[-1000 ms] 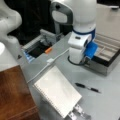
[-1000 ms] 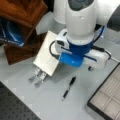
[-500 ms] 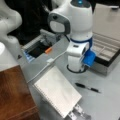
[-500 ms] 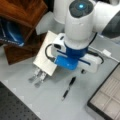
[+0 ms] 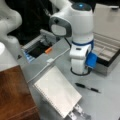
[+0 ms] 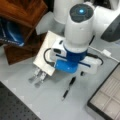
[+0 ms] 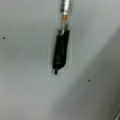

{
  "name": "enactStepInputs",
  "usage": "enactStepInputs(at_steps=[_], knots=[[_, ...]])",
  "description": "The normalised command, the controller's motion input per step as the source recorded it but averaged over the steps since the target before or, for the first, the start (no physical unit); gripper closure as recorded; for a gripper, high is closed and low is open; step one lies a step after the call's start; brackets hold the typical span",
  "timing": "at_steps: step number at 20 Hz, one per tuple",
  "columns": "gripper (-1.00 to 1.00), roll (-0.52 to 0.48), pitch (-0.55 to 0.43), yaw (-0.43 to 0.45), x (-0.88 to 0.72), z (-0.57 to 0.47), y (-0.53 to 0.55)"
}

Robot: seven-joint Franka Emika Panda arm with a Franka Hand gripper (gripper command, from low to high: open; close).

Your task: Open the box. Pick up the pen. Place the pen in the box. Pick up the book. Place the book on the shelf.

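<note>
Gripper: mostly hidden behind the arm's white-and-blue wrist (image 5: 81, 53); its fingers stood wide apart. The wrist hung low over the grey tabletop (image 5: 110, 100), right above the pen.

Pen (image 5: 87, 88): slim, black, lying flat on the tabletop, held by nothing. In a front view (image 6: 68, 88) it lay just below the wrist's blue housing. In the wrist view (image 7: 60, 51) it sat near the middle, its clear section running toward the top edge.

Box (image 5: 110, 47): open, lid raised, pale compartments showing; at a front view's right, near the pen but apart from it.

Book (image 5: 58, 92): white, spiral-bound, propped on a silver metal stand (image 5: 77, 113), beside the pen.

Shelf (image 5: 13, 95): reddish-brown wood, at a front view's lower left.
</note>
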Motion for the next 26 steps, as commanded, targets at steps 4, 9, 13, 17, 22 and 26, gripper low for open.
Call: enactStepInputs(at_steps=[4, 9, 13, 17, 22, 26], knots=[[-1.00, -0.049, 0.017, 0.522, 0.06, -0.09, -0.20], [-1.00, 0.030, 0.006, 0.478, 0.11, -0.08, -0.22], [-1.00, 0.057, -0.023, 0.323, 0.15, -0.13, -0.19], [-1.00, 0.099, -0.015, 0.155, 0.15, -0.12, -0.04], [-1.00, 0.168, -0.019, -0.048, 0.19, -0.08, 0.07], [-1.00, 0.234, 0.003, -0.179, 0.23, -0.03, 0.10]])
